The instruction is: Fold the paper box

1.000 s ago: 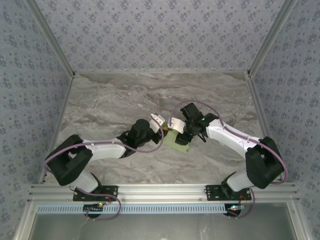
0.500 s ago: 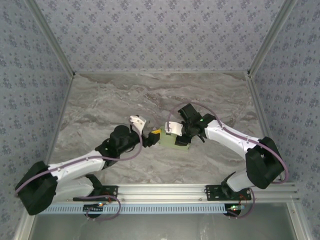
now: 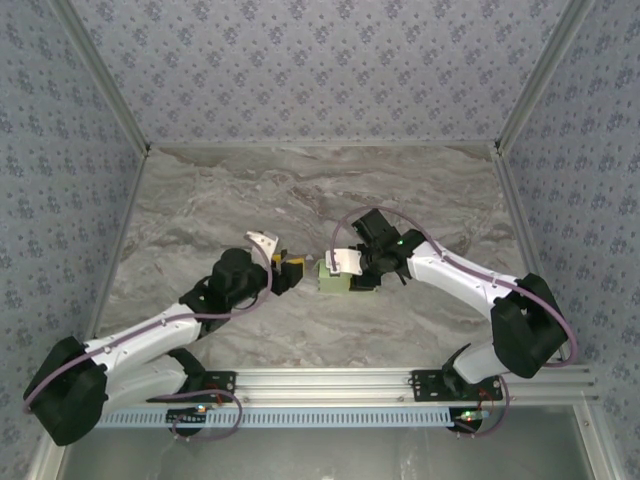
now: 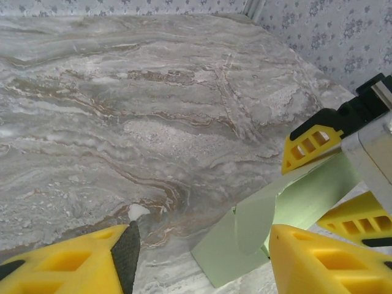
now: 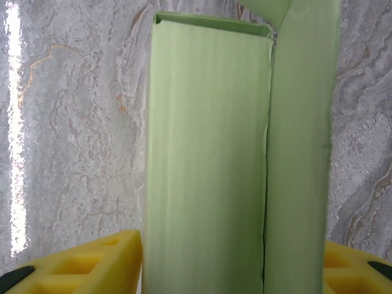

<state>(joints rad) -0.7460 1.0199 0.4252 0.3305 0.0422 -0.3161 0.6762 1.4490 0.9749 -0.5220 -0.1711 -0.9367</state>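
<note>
Marble table (image 3: 200, 200), paper box (image 3: 332, 281), floral walls (image 3: 320, 70)

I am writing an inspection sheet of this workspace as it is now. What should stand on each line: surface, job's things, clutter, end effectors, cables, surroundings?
Surface: marble-pattern table, bare around the arms.
Job's things: pale green paper box, partly folded, a flap at one end not yet closed.
Clutter: nothing seen.
End effectors: right end effector shut on the paper box; left end effector open, beside the box, contact cannot be told.
Cables: purple cables run along both arms; one loops over the right wrist.
Surroundings: patterned walls on three sides; metal rail at the near edge.
</note>
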